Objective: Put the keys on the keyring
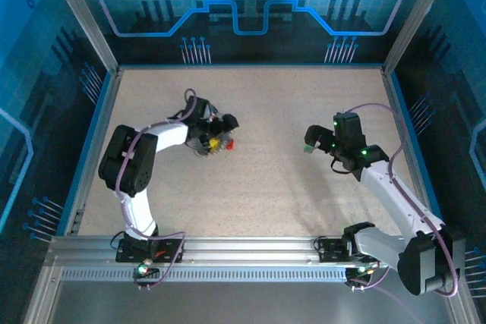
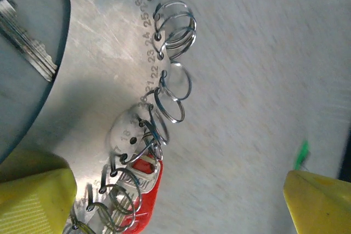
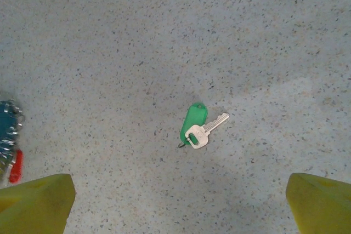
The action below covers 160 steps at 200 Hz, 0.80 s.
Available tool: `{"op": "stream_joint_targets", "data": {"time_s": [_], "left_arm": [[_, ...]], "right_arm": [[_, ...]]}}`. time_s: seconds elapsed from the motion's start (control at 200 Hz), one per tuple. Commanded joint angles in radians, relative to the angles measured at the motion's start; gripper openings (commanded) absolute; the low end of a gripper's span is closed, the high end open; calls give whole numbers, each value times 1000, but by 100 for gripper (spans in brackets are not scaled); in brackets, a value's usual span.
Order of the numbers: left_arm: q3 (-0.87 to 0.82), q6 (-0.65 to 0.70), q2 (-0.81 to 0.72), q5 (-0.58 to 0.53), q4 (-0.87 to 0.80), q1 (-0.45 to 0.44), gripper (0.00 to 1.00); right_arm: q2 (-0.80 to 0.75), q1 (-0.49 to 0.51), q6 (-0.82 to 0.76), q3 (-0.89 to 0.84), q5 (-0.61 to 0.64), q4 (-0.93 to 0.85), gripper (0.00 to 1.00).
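On the flat, speckled beige tabletop (image 1: 250, 187), edged by a blue rim and silver aluminium frame posts (image 1: 81, 13), both arms bent inward from the near rail. Blue backdrop panels printed with circuit lines (image 1: 243, 5) closed off the far side and the flanks.

Left of centre lay the keyring (image 2: 104, 69), a curved silver metal plate stamped with numbers along a row of holes, most holes threaded with a thin wire split ring (image 2: 175, 86). A red-tagged key (image 2: 147, 187) hung among the rings at its lower end, touching the plate. A bunch of plain silver keys (image 2: 27, 42) lay at the upper left against a rounded blue-grey shape that I could not identify. The left gripper (image 2: 178, 206) hovered directly over this cluster, its yellow fingertips (image 2: 33, 201) wide apart and clamped on nothing.

Well apart to the right, a silver key on a green plastic tag (image 3: 194, 127) lay flat on bare surface. The right gripper (image 3: 178, 204) hung above it, jaws spread wide, holding nothing. Bare tabletop separated this key from the keyring cluster at that view's far left edge.
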Motion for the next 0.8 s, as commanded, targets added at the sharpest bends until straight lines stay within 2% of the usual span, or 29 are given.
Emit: {"op": "stream_joint_targets", "data": {"time_s": [0.0, 0.105, 0.2, 0.355, 0.46, 0.51, 0.575, 0.68, 0.795], "left_arm": [[-134, -210, -4, 56, 70, -101, 99], [-169, -255, -36, 65, 104, -180, 99], [-172, -254, -97, 108, 66, -182, 99], [-92, -56, -254, 46, -182, -156, 99], [5, 104, -338, 21, -370, -92, 99], [11, 179, -389, -14, -402, -52, 99], [-5, 255, -446, -53, -410, 20, 99], [-47, 297, -493, -66, -378, 155, 99], [-104, 262, -534, -102, -343, 224, 99]], "right_arm": [[3, 17, -37, 17, 7, 0, 100], [11, 20, -112, 5, -57, 25, 99], [42, 30, -210, 8, -180, 34, 93], [128, 145, -307, 49, -230, -36, 72], [176, 235, -280, 68, -315, -47, 56], [217, 277, -257, 85, -391, -36, 48], [285, 352, -207, 131, -427, -13, 36], [398, 463, -112, 173, -434, 81, 36], [524, 543, -64, 258, -356, 98, 36]]}}
